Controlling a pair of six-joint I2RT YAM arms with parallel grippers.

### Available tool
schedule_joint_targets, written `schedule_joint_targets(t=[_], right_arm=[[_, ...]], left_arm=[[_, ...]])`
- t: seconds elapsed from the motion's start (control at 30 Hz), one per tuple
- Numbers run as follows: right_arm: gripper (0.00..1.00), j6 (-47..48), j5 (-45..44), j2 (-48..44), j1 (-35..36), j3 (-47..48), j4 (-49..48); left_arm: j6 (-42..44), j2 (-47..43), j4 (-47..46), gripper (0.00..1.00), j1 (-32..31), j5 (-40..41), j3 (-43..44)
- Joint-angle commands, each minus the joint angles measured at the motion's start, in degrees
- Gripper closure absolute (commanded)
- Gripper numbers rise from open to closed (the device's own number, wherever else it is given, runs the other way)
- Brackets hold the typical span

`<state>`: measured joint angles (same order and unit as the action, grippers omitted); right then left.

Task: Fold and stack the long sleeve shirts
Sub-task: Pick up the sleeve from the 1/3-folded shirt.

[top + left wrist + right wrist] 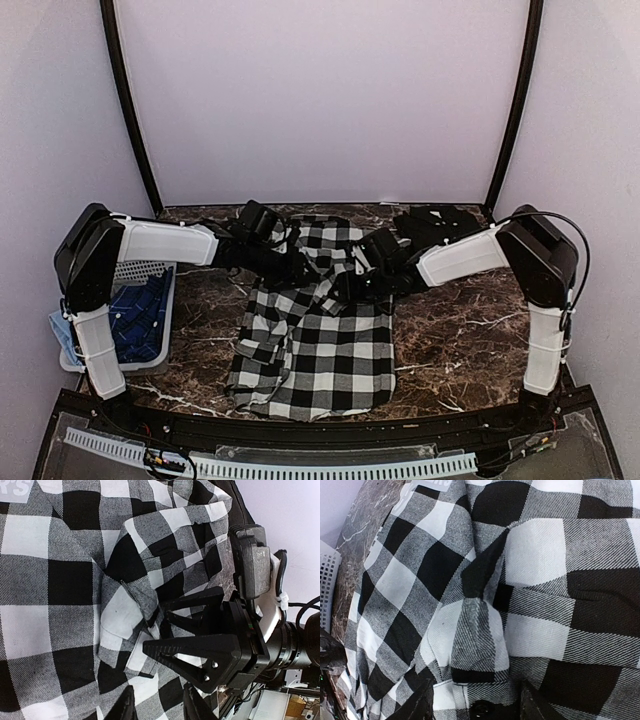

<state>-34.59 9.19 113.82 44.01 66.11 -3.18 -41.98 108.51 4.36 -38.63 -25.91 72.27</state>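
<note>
ROOM plain pale walls point(320, 90) | TABLETOP point(460, 340) dark veined marble | SHIRT point(315, 330) lies mid-tabletop, half-folded, rumpled up top | RIGHT TOOL point(477, 697) jaws spread astride a raised fold | LEFT TOOL point(159, 707) beside it, grip cannot be told | STEP likely early fold | NEXT pinch fold, draw it flat evenly

The left arm point(165, 243) and the right arm point(460, 258) are both made of smooth white tubes joined by chunky black blocks. A thin black cable point(585, 255) loops by the right arm at 3 o'clock of the top view. The right gripper point(155, 625) has flat black triangle fingers point(200, 652) with two shiny screws point(214, 664). At its 1 o'clock sits a black camera box point(252, 562) on a white holder point(272, 615), tied with a white zip tie point(281, 600).
</note>
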Motion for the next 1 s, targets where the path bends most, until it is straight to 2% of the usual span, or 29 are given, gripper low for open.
schedule_joint_targets(t=[0.0, 0.23, 0.4, 0.5, 0.67, 0.77, 0.97], right_arm=[[0.49, -2.2, 3.3, 0.1, -0.2, 1.8, -1.6], [0.65, -5.4, 7.7, 0.2, -0.2, 3.7, -3.4], [0.86, -8.1, 11.3, 2.7, -0.5, 6.2, -5.4], [0.91, -9.7, 12.8, 4.3, -0.8, 7.5, -6.6], [0.92, -12.0, 15.3, 6.4, -1.6, 9.5, -8.8], [0.91, -13.2, 16.3, 7.6, -2.0, 10.7, -9.5], [0.8, -16.1, 19.0, 9.3, -2.3, 12.1, -12.9]], left_arm=[[1.7, -1.8, -0.2, 0.69, 0.0, 1.2, -0.3], [5.3, -3.4, 0.1, 0.69, 0.0, 3.3, -1.3], [8.1, -4.4, -0.8, 0.69, 0.0, 5.1, -3.0], [9.6, -4.4, -1.5, 0.69, 0.0, 6.2, -3.7], [12.1, -4.2, -2.4, 0.61, 0.0, 8.4, -4.2], [13.3, -3.8, -3.2, 0.51, 0.0, 9.3, -4.4], [15.4, -2.9, -6.7, 0.37, 0.0, 8.8, -5.3]])
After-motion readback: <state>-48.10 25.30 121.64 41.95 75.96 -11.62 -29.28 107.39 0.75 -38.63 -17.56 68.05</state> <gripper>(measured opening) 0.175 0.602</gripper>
